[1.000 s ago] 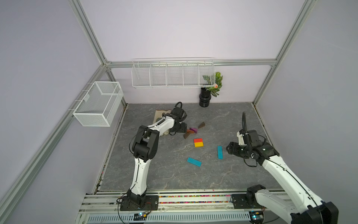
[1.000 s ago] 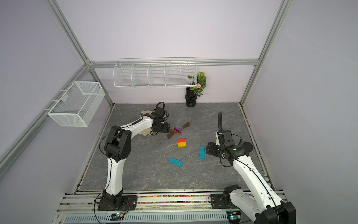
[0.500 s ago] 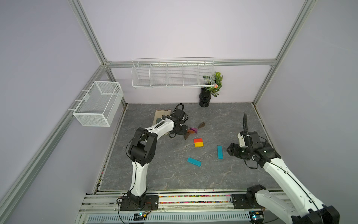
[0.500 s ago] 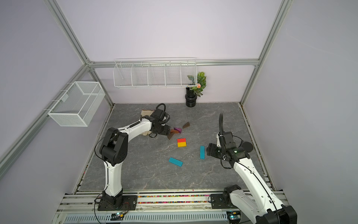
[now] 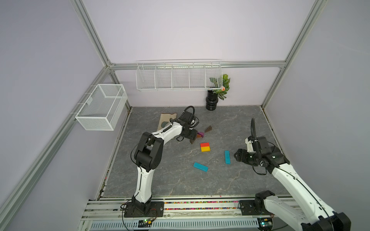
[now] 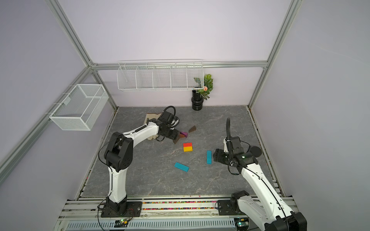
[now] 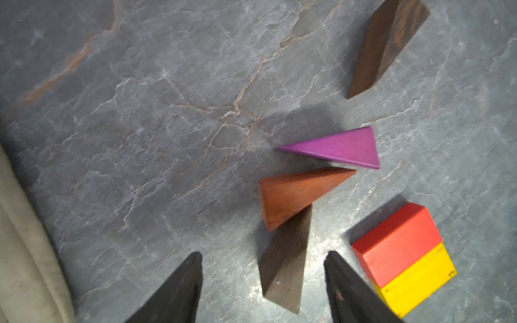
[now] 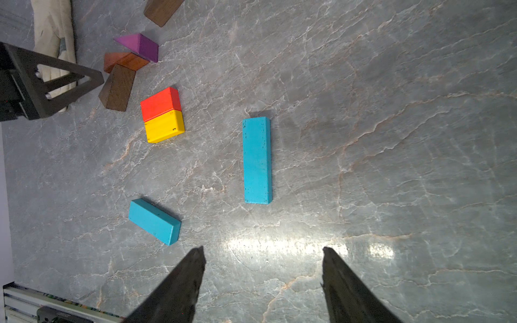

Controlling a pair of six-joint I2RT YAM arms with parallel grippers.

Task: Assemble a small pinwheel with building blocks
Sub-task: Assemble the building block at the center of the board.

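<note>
The building blocks lie loose on the grey floor, and no pinwheel shape shows. A red-and-yellow square [image 5: 205, 147] sits mid-floor. A purple wedge [image 7: 341, 148], a reddish-brown wedge [image 7: 293, 193] and a dark brown wedge [image 7: 285, 265] cluster behind it, with another dark wedge [image 7: 383, 47] farther back. My left gripper [image 7: 264, 253] is open and straddles the near dark wedge, with a gap on each side. My right gripper [image 8: 263, 249] stands open and empty just short of a long teal bar [image 8: 257, 159]. A second teal bar [image 8: 154, 221] lies angled to one side.
A cream glove [image 5: 166, 120] lies behind the left arm near the back wall. A black pot with a plant [image 5: 212, 102] stands at the back. Two white wire baskets [image 5: 178, 78] [image 5: 100, 106] hang on the back and left walls.
My left gripper has moved right to the wedge cluster and now brackets the dark wedge, its jaws narrower. The right arm has hardly moved.
</note>
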